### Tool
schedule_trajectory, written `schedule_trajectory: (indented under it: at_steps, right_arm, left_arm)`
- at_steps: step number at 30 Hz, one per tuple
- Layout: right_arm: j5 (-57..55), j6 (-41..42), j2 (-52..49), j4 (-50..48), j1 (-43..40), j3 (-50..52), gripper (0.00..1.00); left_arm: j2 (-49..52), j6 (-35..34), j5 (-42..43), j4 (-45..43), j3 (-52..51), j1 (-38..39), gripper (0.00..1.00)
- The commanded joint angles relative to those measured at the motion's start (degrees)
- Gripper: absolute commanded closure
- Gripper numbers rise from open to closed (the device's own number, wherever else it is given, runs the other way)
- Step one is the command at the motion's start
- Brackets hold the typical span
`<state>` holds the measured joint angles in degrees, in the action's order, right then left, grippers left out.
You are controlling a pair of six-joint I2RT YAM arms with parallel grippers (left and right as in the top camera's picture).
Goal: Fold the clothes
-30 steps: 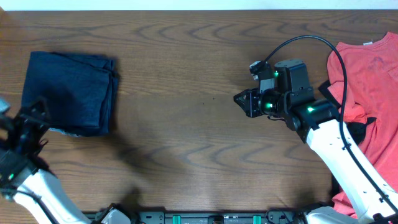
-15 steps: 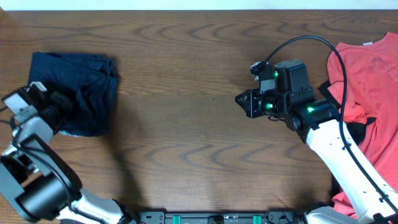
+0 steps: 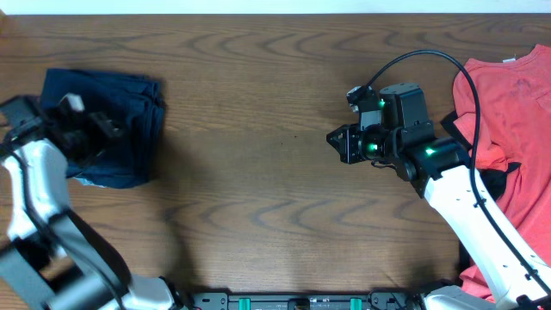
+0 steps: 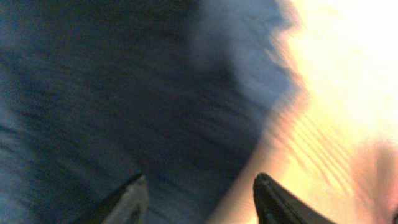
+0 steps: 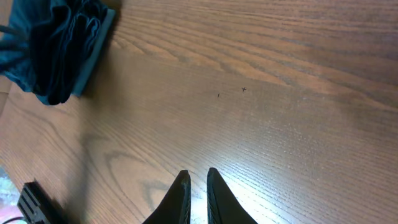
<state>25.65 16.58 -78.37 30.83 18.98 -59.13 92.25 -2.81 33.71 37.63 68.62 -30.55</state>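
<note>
Folded dark navy shorts (image 3: 129, 103) lie at the table's far left; the right wrist view shows them as a bundle (image 5: 59, 46). My left gripper (image 3: 105, 129) hovers over the shorts and is open. In the blurred left wrist view, the left gripper's (image 4: 200, 180) fingertips stand apart over the navy cloth (image 4: 124, 93) with nothing between them. My right gripper (image 3: 331, 140) hangs over bare wood right of centre. The right gripper's (image 5: 198, 174) fingers are almost together and hold nothing. A coral-red T-shirt (image 3: 516, 95) lies spread at the right edge.
The wooden table (image 3: 258, 207) stretches between the two garments. A strip of dark cloth (image 3: 510, 170) shows by the T-shirt near my right arm. A black cable (image 3: 430, 56) loops above the right wrist.
My left arm has moved right and come down over the shorts, and its gripper has opened. The right arm has stayed put.
</note>
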Motion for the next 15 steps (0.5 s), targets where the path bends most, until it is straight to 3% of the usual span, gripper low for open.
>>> schedule_trajectory:
  at_steps: [1,5,12,14,15]
  right_arm:
    - [-0.98,0.46,-0.37,0.07,0.39,-0.28,0.91]
    - [-2.54,-0.81,0.02,0.09,1.68,-0.31,0.9]
    - [-10.08,-3.96,6.64,3.48,4.76,-0.31,0.87]
    - [-12.81,-4.04,10.54,5.07,6.14,-0.31,0.85]
    - [-13.75,-4.04,12.37,5.73,6.73,-0.31,0.84]
  left_arm:
    - [-8.81,6.05,0.11,4.28,1.66,5.77,0.36]
    - [-16.68,9.64,-0.83,10.86,1.66,14.99,0.29]
    - [-27.8,10.25,-16.41,21.16,1.66,32.7,0.11]
    - [-31.06,9.7,-19.58,23.39,1.66,36.89,0.0]
    - [-32.44,8.83,-21.18,24.28,1.66,38.36,0.02]
